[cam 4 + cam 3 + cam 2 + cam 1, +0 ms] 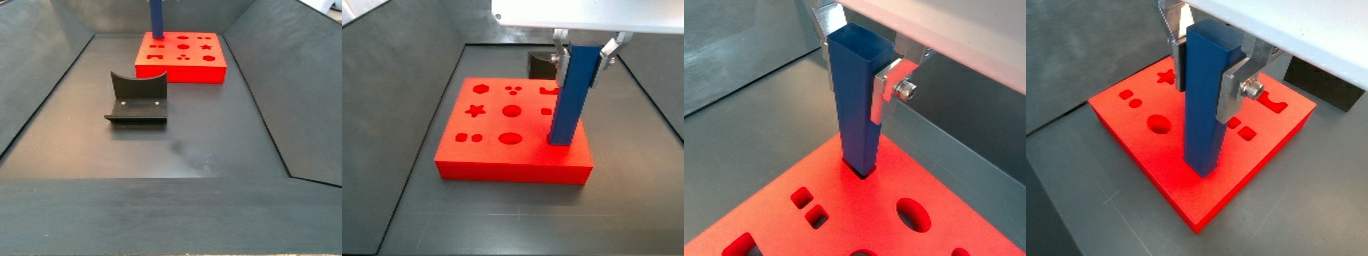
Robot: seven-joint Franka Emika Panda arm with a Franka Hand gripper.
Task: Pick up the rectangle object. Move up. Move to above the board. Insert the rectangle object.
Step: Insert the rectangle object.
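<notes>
Blue rectangle object [1207, 100] upright in jaws, gripper [1211, 62] over board [1146, 150]

Dark curved holder [136, 98] on grey floor [201, 150]

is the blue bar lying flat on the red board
No, the blue bar stands upright, its lower end in the red board, with the gripper around its top.

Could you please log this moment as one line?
gripper: shut on tall blue bar | bar: upright, lower end at red holed board
</notes>
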